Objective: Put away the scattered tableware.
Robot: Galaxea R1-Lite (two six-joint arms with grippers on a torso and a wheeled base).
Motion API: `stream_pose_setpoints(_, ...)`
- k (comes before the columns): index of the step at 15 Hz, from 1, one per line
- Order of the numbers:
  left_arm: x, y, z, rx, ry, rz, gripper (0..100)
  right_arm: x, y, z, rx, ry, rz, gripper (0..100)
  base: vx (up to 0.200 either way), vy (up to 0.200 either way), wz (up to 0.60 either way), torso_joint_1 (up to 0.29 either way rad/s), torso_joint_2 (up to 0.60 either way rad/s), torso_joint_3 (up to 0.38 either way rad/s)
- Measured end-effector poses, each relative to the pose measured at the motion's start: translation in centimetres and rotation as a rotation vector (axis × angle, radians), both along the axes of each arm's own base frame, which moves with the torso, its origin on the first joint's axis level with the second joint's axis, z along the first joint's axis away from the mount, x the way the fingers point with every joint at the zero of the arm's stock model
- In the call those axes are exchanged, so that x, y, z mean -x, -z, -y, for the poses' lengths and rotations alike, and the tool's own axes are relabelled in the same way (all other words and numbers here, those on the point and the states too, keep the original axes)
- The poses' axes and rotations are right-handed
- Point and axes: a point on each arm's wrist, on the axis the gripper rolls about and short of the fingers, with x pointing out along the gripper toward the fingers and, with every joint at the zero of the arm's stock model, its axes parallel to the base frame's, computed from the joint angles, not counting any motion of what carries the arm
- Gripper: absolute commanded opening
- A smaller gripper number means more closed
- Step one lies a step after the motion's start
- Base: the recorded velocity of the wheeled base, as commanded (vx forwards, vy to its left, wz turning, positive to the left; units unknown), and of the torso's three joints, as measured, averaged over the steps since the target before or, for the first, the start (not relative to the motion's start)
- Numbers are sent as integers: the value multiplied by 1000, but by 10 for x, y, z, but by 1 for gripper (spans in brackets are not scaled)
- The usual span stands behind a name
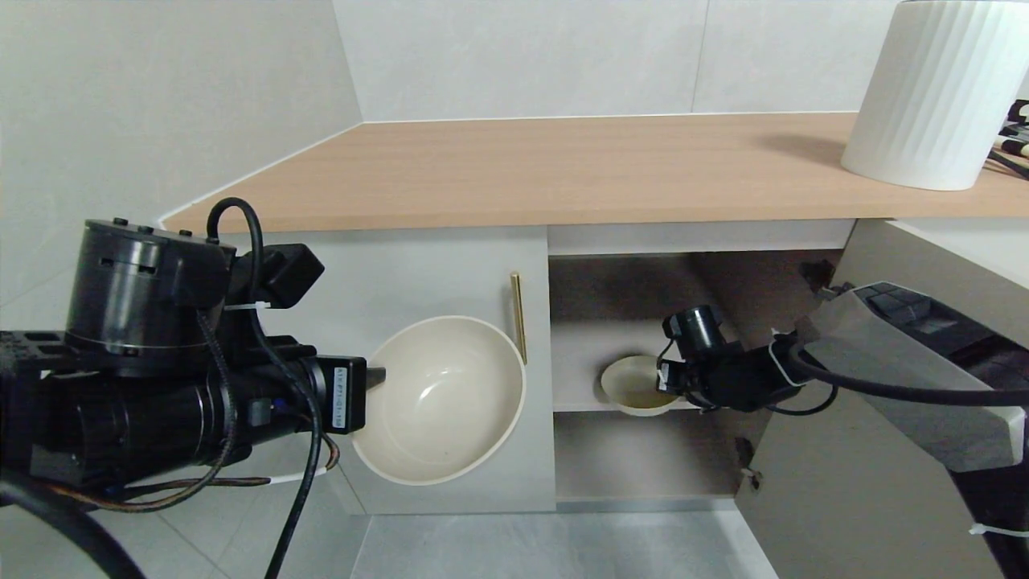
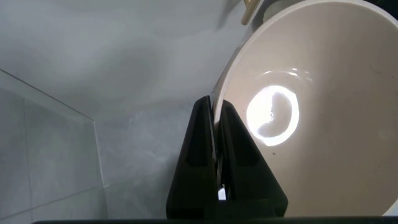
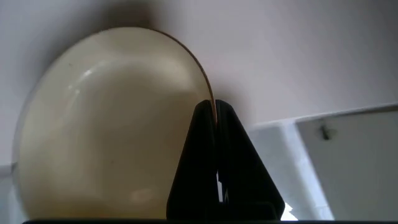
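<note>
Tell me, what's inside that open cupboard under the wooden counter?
A small cream bowl at the middle shelf, its rim pinched by the right gripper. That arm covers the shelf's right end.

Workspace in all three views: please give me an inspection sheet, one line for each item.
surface: wooden counter.
job's things: large bowl held before the closed door; small bowl at the shelf edge in the open cupboard.
clutter: white ribbed container on counter, dark items beside it.
grippers: left gripper shut on large bowl's rim; right gripper shut on small bowl's rim.
cables: black cable looped over left arm.
surroundings: tiled walls, grey floor.
</note>
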Motion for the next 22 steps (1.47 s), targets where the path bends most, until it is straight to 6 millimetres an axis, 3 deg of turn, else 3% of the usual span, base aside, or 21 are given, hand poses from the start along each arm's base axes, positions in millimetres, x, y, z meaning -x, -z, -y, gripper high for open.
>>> stream_pose_setpoints(8,-1,1,1,-3,1,-6,0,-24,15,14,6,116,43,0,0,0,0,0,0,0)
stream_pose_setpoints(20,-1,1,1,-3,0,-5,0,-32,13,15,-20,144,73,0,0,0,0,0,0,0)
stream_pose_setpoints(21,-1,1,1,-3,1,-5,0,-32,13,15,-21,143,73,100,0,0,0,0,0,0)
stream_pose_setpoints(22,-1,1,1,-2,1,-5,0,-32,13,15,-21,143,74,100,0,0,0,0,0,0)
